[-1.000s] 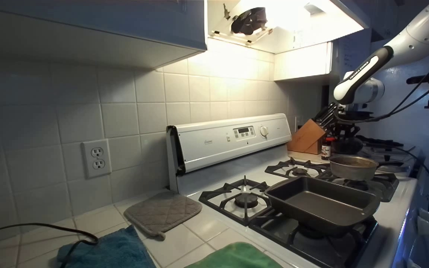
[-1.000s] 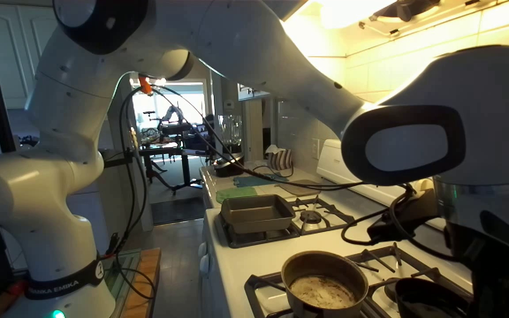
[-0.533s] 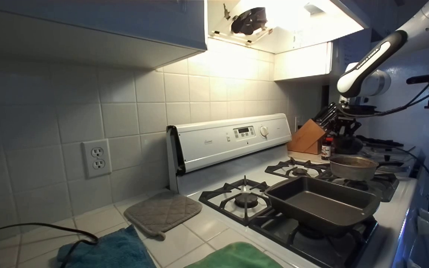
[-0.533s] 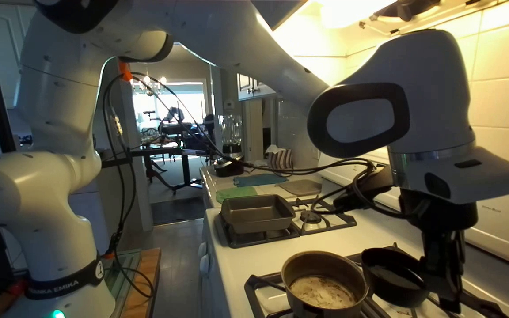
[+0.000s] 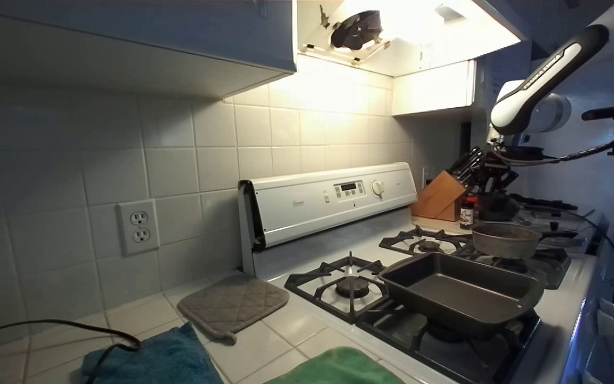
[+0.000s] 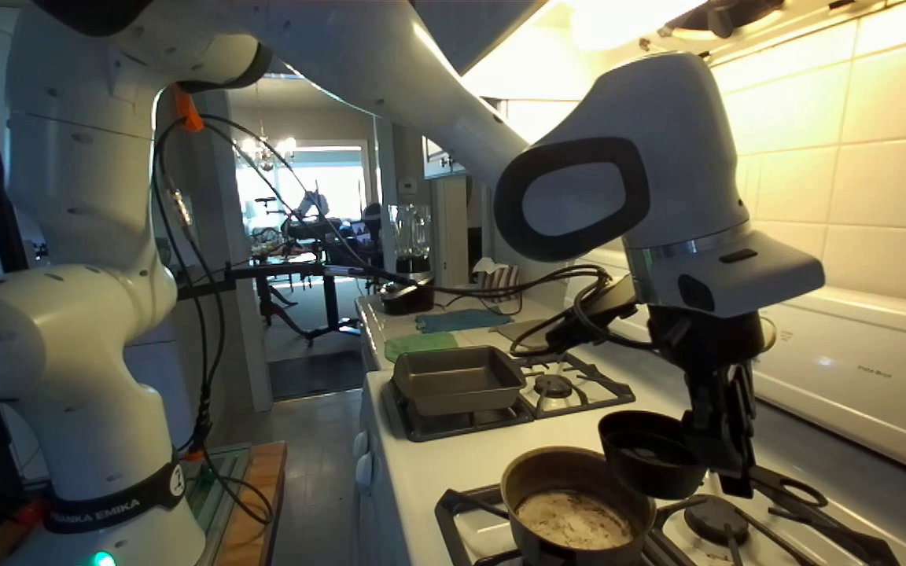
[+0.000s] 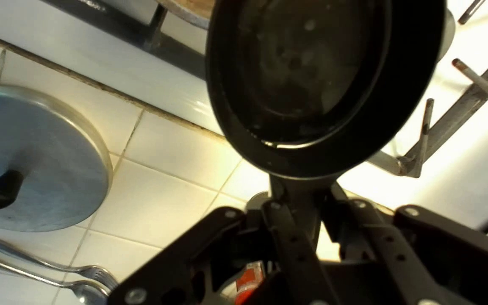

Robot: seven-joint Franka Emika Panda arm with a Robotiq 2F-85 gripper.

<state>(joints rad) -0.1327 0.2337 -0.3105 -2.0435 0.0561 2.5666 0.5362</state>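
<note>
Black frying pan [image 7: 311, 72]: just ahead of end effector [image 7: 305, 203], which pinches it by the handle, over the stove [image 6: 437, 464]. Change over last second: both shifted together toward saucepan [image 5: 504, 245], now nearer; judged: carry under way, grip sound.

This place is a home kitchen: it has a white gas stove [image 6: 445, 464], a tiled wall [image 5: 216, 169], a wooden knife block [image 5: 439, 198], a blender [image 6: 409, 263] and a quilted potholder [image 5: 235, 304]. In the bright next room [image 6: 303, 295], a chandelier [image 6: 266, 149] is hanging.
</note>
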